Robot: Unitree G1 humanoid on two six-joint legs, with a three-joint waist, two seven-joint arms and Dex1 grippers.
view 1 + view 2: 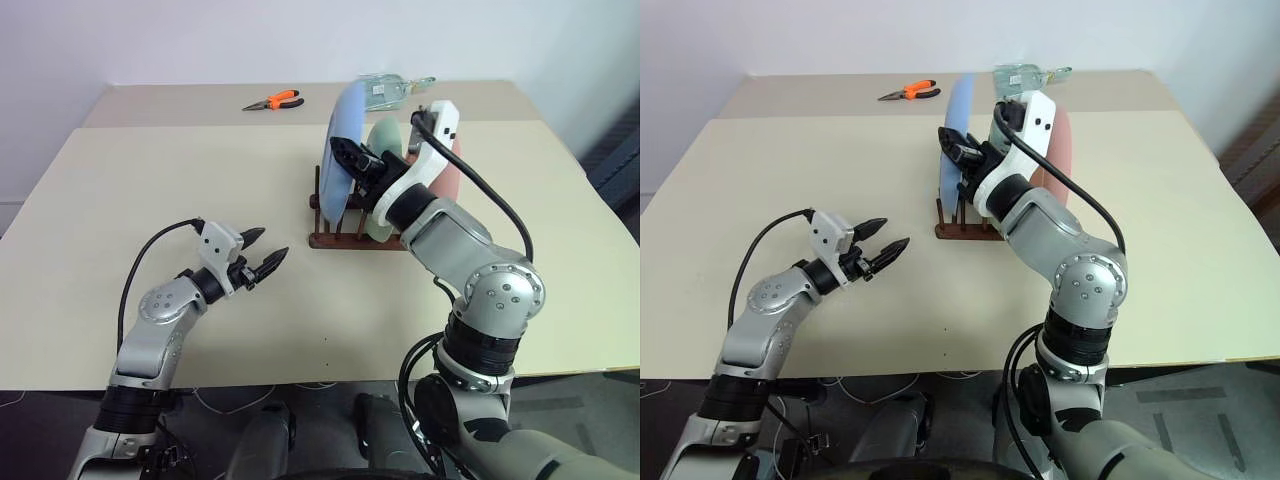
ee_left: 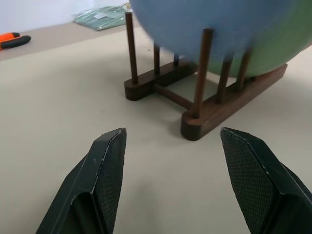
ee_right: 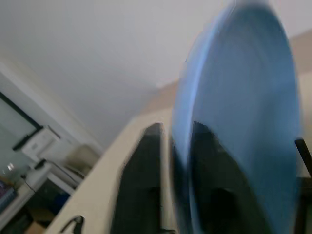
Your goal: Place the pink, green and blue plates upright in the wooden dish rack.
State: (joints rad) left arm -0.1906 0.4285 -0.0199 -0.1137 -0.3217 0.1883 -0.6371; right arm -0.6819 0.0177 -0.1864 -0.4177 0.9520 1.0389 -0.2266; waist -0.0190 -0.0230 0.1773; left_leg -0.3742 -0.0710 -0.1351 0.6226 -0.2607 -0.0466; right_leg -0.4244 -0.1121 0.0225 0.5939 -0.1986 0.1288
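The wooden dish rack (image 1: 355,232) sits mid-table with two plates upright in it and the blue plate (image 1: 342,150) at the left end: the green plate (image 1: 381,140) in the middle, the pink plate (image 1: 452,175) at the right. The right gripper (image 1: 347,157) straddles the blue plate's rim, one finger each side (whether it presses or has let go, I cannot tell). The left gripper (image 1: 262,250) hovers with fingers spread wide, empty, near and left of the rack. Orange-handled pliers (image 1: 274,100) lie far back.
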